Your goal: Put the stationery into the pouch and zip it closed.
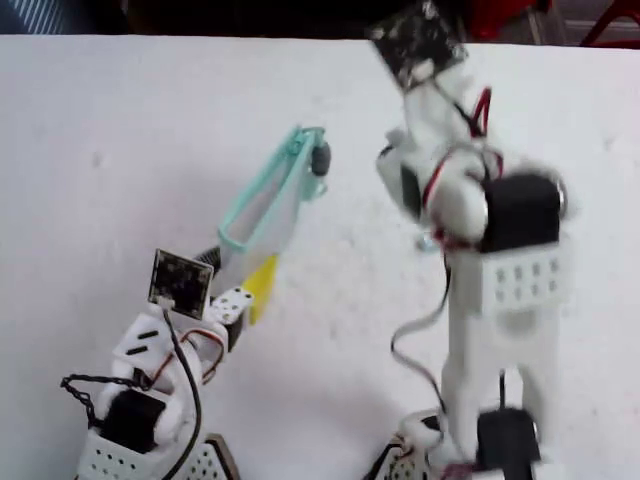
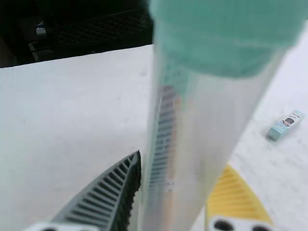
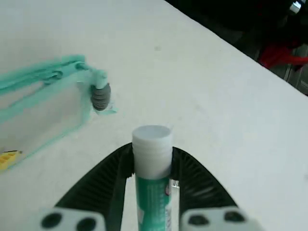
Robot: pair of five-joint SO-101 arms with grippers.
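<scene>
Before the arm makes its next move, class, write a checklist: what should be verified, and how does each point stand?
1. Left jaws gripping the pouch: ok.
2. Right jaws gripping the glue stick: ok.
3. Pouch mouth unzipped: ok, teal edges apart, zip pull at the end.
4. Glue stick over the mouth: not ok, it is off to one side of the pouch.
5. All stationery off the table: not ok, a small blue block lies there.
6. Items already inside the pouch: cannot tell.

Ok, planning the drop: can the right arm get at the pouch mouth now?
Probably yes: bare table lies between the right gripper, holding the glue stick, and the pouch, held by the left gripper.
</scene>
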